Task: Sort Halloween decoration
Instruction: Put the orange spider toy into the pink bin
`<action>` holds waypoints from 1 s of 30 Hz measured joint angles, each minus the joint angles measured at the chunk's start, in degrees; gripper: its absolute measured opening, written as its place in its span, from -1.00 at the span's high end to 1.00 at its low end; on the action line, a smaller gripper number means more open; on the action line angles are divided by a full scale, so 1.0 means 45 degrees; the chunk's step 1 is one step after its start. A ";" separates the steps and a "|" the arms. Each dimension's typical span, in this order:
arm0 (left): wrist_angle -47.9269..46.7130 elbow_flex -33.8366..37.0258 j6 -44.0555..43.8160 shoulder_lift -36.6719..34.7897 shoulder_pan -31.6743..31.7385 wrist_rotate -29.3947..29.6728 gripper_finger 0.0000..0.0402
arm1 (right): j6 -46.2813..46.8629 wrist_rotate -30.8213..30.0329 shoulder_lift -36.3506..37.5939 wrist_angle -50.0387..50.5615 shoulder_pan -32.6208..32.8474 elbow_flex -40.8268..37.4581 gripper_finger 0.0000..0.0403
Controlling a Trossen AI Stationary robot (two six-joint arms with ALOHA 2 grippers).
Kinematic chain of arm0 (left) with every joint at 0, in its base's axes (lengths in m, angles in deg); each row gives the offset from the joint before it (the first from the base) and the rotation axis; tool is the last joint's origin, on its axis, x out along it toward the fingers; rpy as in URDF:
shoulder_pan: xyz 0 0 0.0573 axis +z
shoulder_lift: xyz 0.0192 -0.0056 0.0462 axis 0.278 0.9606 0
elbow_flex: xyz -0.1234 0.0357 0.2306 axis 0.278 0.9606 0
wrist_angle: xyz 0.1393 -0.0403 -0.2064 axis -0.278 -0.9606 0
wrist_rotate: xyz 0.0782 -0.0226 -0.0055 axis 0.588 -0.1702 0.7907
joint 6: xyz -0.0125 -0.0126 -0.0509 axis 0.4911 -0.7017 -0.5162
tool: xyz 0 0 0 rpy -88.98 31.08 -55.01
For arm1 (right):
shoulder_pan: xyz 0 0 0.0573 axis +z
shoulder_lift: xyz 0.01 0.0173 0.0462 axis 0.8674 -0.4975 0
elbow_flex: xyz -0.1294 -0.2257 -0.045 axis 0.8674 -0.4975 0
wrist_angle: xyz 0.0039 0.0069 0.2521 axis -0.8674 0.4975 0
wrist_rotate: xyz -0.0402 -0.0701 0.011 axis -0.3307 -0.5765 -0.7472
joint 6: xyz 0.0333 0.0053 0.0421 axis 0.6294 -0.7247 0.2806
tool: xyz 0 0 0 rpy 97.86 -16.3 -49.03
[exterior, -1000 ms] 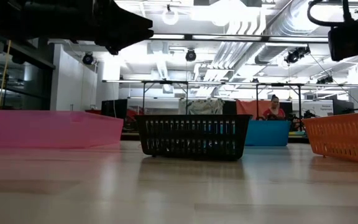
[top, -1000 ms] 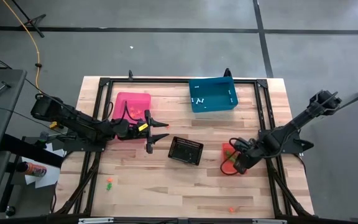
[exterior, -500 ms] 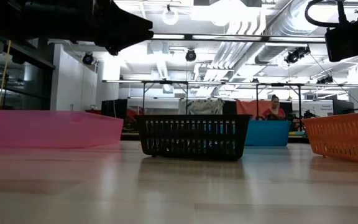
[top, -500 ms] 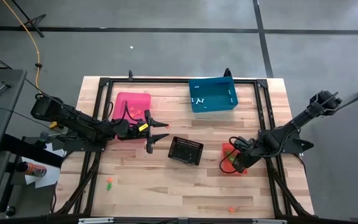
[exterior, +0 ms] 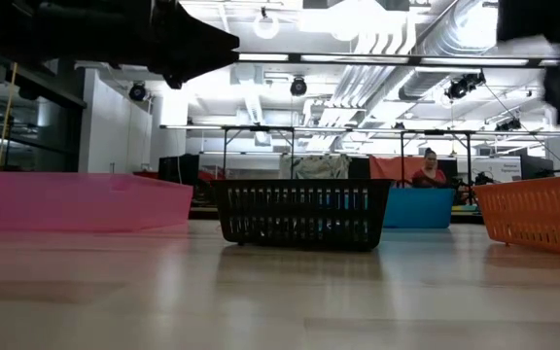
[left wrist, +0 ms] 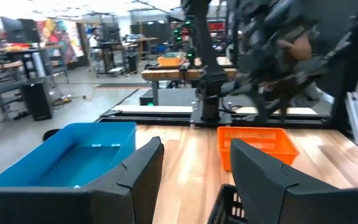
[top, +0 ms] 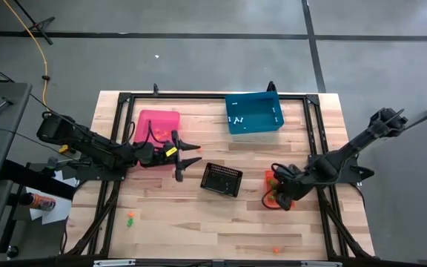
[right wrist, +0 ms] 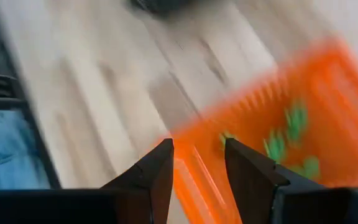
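High view: the right gripper (top: 276, 194) hangs over the orange bin (top: 273, 180) near the table's (top: 199, 222) right edge. In its wrist view the two fingers (right wrist: 155, 171) stand apart with nothing between them, above the bin's wall, and green trinkets (right wrist: 289, 132) lie on the bin's floor. The left gripper (top: 187, 160) waits just beside the pink bin (top: 158, 121), towards the left half of the table, fingers spread and empty; its wrist view looks past them at the blue bin (left wrist: 67, 155) and the orange bin beyond.

A black bin (top: 222, 179) sits mid-table between the two grippers. The blue bin stands against the far edge, with a few white trinkets (top: 236, 119) inside. Something orange shows in the pink bin, too small to make out. Loose trinkets remain on the bare wood: a green and orange pair (top: 130, 218) near the front-left corner, and an orange one (top: 276, 250) close to the front edge on the right side.

In the low view, a person (exterior: 428, 169) is in the room behind the table.
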 joint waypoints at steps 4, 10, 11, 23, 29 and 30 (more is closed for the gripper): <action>-0.0041 0.0000 -0.0190 0.0000 0.0005 0.0452 0.14 | -0.2875 -0.2391 0.0005 -0.0295 0.0160 0.1483 0.31; -0.5098 -0.1261 -0.2521 -0.0001 0.0572 0.2982 0.14 | -0.6077 -0.5559 0.0015 -0.0234 0.0265 0.2762 0.31; -0.6821 -0.1863 -0.2936 0.0019 0.0929 0.2914 0.14 | -0.6322 -0.5852 0.0015 -0.0239 0.0262 0.2807 0.31; -1.5455 -0.6606 -0.4008 0.3110 0.3906 -0.2216 0.14 | -0.5613 -0.5466 -0.0023 0.0015 -0.0020 0.2054 0.31; -1.5676 -0.6586 -0.3865 0.4598 0.4661 -0.2631 0.14 | -0.5690 -0.5688 -0.0107 0.0120 -0.0019 0.1991 0.31; -1.5617 -0.6586 -0.3914 0.4792 0.4786 -0.2626 0.14 | -0.5695 -0.5688 -0.0121 0.0102 -0.0019 0.1991 0.31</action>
